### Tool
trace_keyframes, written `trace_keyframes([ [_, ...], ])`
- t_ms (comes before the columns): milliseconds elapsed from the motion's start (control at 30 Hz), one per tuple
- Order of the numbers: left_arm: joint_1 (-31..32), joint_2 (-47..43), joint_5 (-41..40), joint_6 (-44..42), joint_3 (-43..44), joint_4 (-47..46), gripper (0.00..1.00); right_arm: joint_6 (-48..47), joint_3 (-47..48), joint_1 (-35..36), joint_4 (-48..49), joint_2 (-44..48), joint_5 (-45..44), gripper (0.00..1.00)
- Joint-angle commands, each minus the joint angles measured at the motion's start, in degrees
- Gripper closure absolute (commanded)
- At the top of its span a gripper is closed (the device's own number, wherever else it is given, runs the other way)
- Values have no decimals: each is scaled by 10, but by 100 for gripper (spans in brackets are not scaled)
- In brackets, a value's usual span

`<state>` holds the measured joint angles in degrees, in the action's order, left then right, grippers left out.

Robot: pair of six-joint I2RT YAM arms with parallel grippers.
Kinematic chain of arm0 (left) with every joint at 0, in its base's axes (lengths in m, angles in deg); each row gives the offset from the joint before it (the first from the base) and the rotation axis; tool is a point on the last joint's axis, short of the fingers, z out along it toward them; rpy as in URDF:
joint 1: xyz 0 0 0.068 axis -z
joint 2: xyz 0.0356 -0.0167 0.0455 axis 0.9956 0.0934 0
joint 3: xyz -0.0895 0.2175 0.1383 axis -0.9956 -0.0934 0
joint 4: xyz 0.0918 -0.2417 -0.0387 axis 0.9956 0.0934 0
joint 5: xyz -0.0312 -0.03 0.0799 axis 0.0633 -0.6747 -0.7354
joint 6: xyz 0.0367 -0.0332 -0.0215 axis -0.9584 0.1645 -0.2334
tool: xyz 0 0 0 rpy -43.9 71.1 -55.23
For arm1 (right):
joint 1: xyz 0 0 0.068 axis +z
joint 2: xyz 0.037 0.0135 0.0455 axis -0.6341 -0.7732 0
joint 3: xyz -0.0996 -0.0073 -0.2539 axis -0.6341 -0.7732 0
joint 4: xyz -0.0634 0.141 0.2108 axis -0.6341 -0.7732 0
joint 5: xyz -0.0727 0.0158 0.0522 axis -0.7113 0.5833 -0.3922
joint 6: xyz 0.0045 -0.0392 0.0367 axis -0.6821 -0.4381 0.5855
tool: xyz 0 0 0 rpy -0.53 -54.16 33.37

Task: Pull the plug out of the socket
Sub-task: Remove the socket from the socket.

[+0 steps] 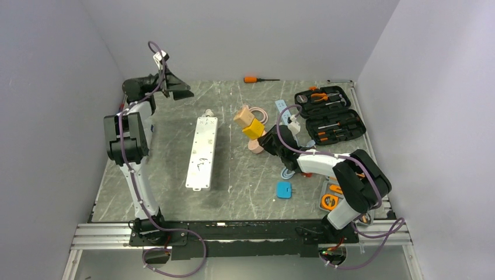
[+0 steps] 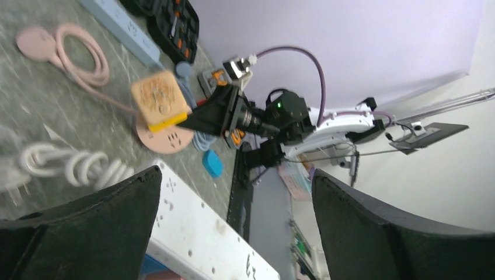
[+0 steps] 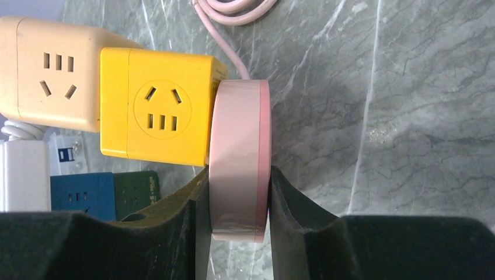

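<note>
Between the right claw's (image 3: 238, 175) black fingers (image 3: 303, 233), a pale pink disc (image 3: 239, 128); left of it a yellow cube (image 3: 154, 114), then a cream cube (image 3: 49, 73); beneath, grey-green marbled table (image 3: 379, 116) with white veins.

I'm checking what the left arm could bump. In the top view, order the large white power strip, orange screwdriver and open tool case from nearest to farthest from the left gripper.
From the left gripper:
1. large white power strip, left of the table's middle, its far end closest.
2. orange screwdriver, at the back edge, near centre.
3. open tool case, on the far right.
</note>
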<state>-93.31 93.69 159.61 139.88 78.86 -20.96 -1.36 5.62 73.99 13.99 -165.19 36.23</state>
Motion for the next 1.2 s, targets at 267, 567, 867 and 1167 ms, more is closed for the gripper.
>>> trace_keyframes([
  [267, 37, 23, 116, 30, 514, -54, 1, -30, 51, -2, 50, 61, 40, 100],
  [567, -61, -107, -123, -883, 529, 659, 1, -43, 56, 0, 62, 63, 65, 100],
  [867, 28, -333, -466, -1395, 214, 990, 1, -84, 70, 2, 41, 85, 79, 100],
  [1167, 167, -441, -421, -1587, 127, 1295, 1, -166, 57, 2, -5, 158, 82, 100],
])
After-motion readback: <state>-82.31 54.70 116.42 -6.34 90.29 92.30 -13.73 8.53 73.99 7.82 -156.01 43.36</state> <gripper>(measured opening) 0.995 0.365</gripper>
